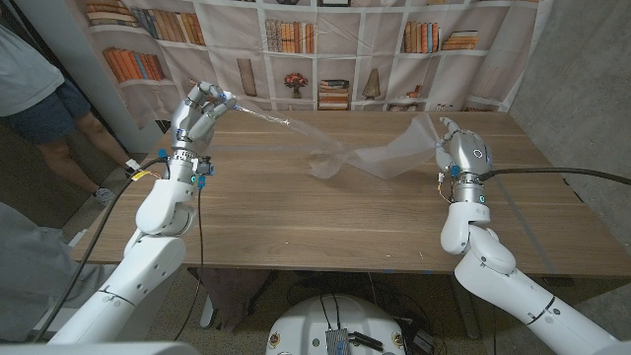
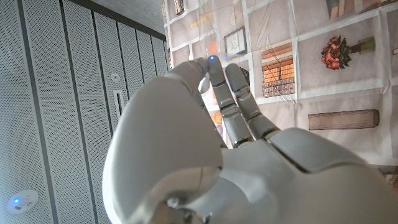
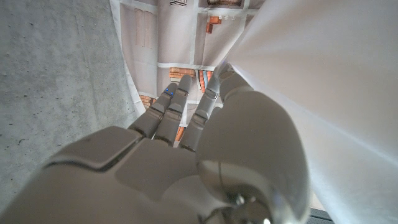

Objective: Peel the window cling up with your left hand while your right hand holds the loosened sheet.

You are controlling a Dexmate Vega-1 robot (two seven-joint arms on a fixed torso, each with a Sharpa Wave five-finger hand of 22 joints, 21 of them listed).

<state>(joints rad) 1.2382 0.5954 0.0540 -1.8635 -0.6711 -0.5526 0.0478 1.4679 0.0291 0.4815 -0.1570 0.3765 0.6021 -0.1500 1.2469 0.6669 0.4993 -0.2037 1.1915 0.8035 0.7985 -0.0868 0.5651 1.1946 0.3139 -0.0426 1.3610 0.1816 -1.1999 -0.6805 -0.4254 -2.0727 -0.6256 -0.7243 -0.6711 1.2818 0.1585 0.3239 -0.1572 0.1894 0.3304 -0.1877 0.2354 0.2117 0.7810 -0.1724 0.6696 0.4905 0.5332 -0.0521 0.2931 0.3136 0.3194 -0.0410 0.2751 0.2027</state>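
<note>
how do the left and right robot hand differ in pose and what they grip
The left robot hand is raised at the table's far left, pinching a thin clear strip. The right robot hand stands at the right, holding the crumpled translucent sheet. Both are silver with fingers pointing up.

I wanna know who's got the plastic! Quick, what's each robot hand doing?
Left hand: holding the clear window cling, lifted above the table.
Right hand: holding the loosened sheet's other end.

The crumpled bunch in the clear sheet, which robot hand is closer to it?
Right. The right hand holds the sheet by its right end. The left hand pinches a thin stretched end farther away, across the table.
</note>
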